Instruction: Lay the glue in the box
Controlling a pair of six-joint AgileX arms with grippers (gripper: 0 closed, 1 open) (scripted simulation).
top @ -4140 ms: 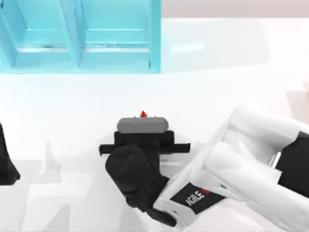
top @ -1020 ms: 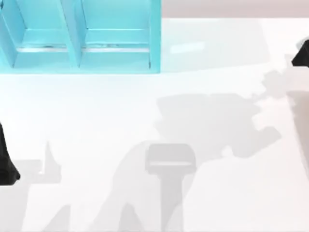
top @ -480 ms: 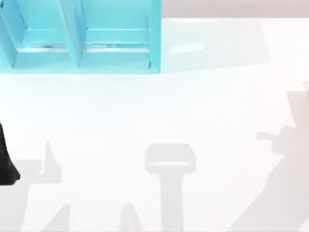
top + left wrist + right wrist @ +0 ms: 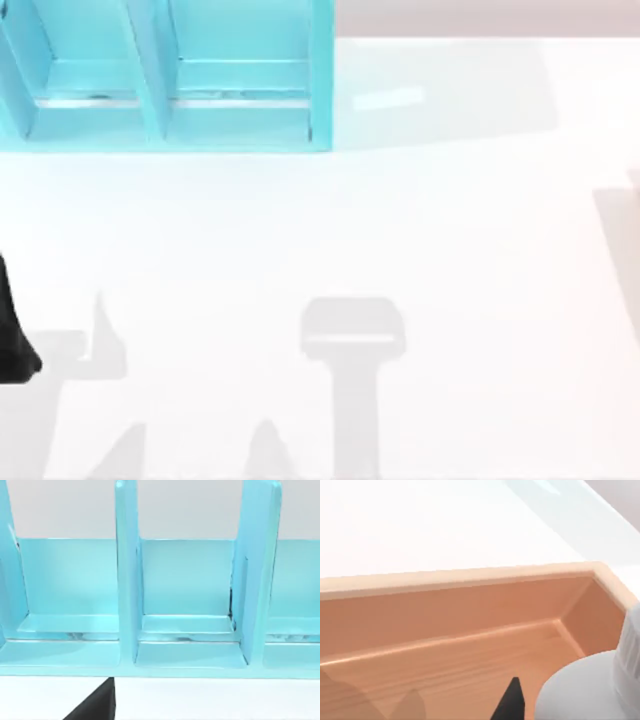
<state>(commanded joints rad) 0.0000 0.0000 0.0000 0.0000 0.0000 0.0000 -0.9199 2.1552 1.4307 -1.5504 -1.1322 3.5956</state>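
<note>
In the right wrist view a wooden box (image 4: 470, 575) lies below my right gripper (image 4: 555, 705), its tan floor and walls in sight. The glue (image 4: 580, 690) appears as a rounded white-grey body close to the camera, beside one dark fingertip (image 4: 514, 700), above the box floor near a corner. My right gripper is shut on it. The glue's cap is in sight and its label is hidden. My left gripper (image 4: 12, 345) is parked at the table's left edge, and one of its black fingers (image 4: 97, 705) stands off to the side, open.
A cyan shelf unit (image 4: 170, 80) with upright dividers stands at the back left of the white table (image 4: 350, 220). The left wrist view faces its compartments (image 4: 185, 600). Grey shadows lie along the table's front.
My right arm, which gripped the glue mid-table four seconds ago, has left the top view to the right. Its shadow slid off the right edge over the last second. The left arm stayed still.
</note>
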